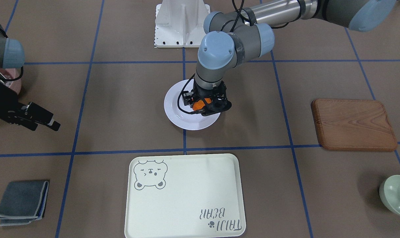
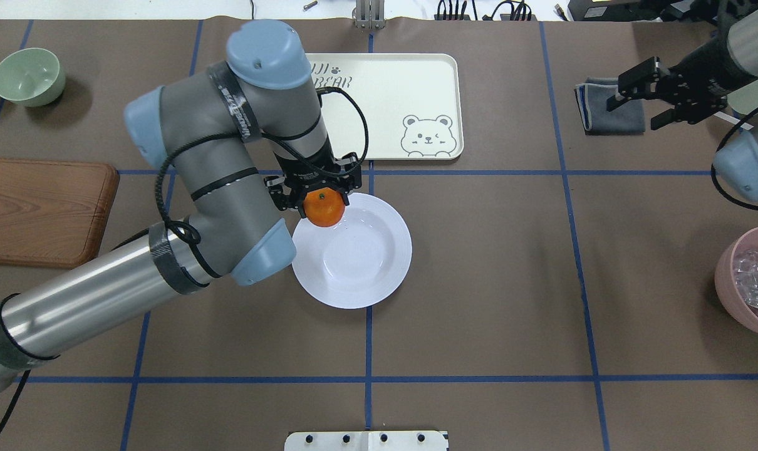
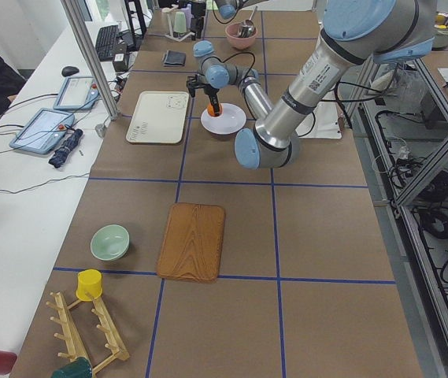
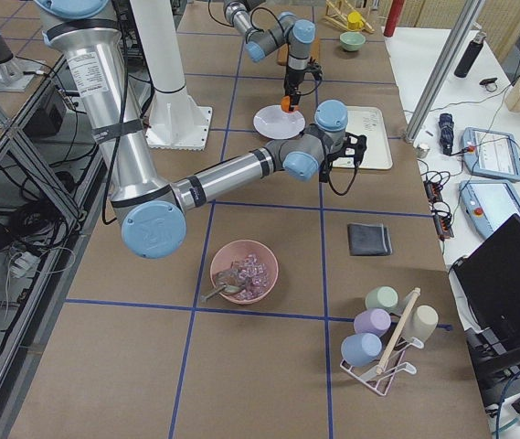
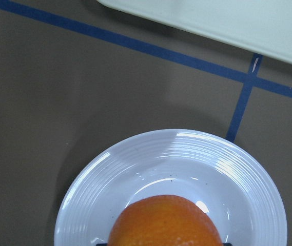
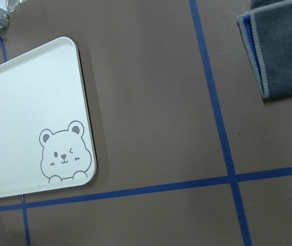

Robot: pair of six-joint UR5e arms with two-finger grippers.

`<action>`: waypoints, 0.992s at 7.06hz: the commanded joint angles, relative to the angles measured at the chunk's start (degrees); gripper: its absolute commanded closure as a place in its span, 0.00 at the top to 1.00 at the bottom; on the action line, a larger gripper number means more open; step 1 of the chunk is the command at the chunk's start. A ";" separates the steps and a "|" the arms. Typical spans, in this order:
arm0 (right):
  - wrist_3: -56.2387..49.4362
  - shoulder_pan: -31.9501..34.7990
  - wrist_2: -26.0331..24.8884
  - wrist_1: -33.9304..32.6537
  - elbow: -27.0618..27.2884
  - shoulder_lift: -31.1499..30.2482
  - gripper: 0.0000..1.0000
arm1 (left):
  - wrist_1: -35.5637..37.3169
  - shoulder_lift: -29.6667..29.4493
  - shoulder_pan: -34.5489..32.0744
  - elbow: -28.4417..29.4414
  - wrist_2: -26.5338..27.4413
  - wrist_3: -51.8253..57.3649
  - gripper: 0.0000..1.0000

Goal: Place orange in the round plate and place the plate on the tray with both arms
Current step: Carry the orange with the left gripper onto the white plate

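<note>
The left gripper (image 2: 317,195) grips the orange (image 2: 324,208) just above the round plate (image 2: 360,269), not yet released. The right gripper (image 2: 633,115) hangs spread, empty. Neither of 2 steps is finished: the plate sits beside the tray (image 2: 410,88).

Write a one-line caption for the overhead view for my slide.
Left arm's black tool holds a small bright-orange mandarin over the glossy white round plate, near the pale cream rectangular bear tray.
</note>
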 commanded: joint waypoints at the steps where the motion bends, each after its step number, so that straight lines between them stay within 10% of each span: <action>1: 3.27 -2.47 -2.37 2.83 -0.03 0.49 1.00 | -3.05 0.15 2.70 2.93 0.93 -0.59 0.00; 4: 3.53 -3.70 -3.33 2.83 0.06 1.46 1.00 | -5.94 0.06 3.24 5.03 0.93 -0.68 0.00; 6: 3.71 -4.23 -4.12 2.83 -0.03 2.07 1.00 | -7.80 0.15 3.41 6.36 0.93 -0.42 0.21; 7: 3.71 -4.23 -4.13 2.83 -0.03 2.34 1.00 | -7.63 0.15 3.41 5.84 0.93 -0.24 0.99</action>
